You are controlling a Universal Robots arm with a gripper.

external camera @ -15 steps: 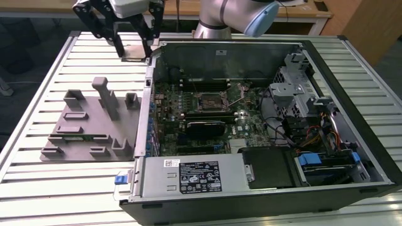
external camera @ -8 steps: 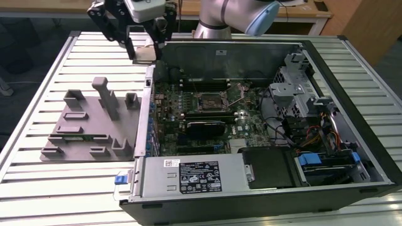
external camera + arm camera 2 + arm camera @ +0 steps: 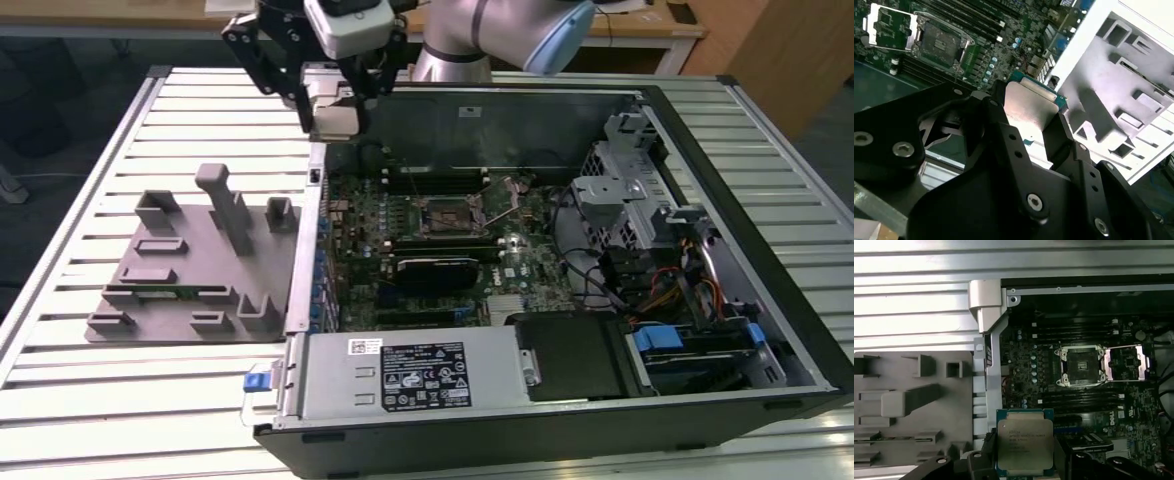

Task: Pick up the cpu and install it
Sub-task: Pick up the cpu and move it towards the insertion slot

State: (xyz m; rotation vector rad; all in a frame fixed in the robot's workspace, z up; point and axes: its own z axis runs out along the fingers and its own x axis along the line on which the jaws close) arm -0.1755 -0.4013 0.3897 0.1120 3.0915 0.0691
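Note:
The cpu [image 3: 336,122], a flat square chip with a silvery metal top and a green rim, hangs in the air over the open computer case's wall on the exterior view's left. My gripper [image 3: 335,108] is shut on it, black fingers [image 3: 999,125] pressing two opposite edges. Both wrist views show the cpu [image 3: 1029,107] [image 3: 1024,442] held flat between the fingers. The motherboard's socket [image 3: 447,213] [image 3: 1080,365] [image 3: 936,42] lies inside the case with its metal retention frame [image 3: 1126,362] swung open beside it. The chip is well above and to the side of the socket.
A grey plastic holder tray [image 3: 187,260] with upright posts sits on the slatted table [image 3: 80,400] on the exterior view's left. Inside the case [image 3: 747,140] are memory slots, a black heatsink block [image 3: 434,268], drive cages, cables and a power supply [image 3: 414,375].

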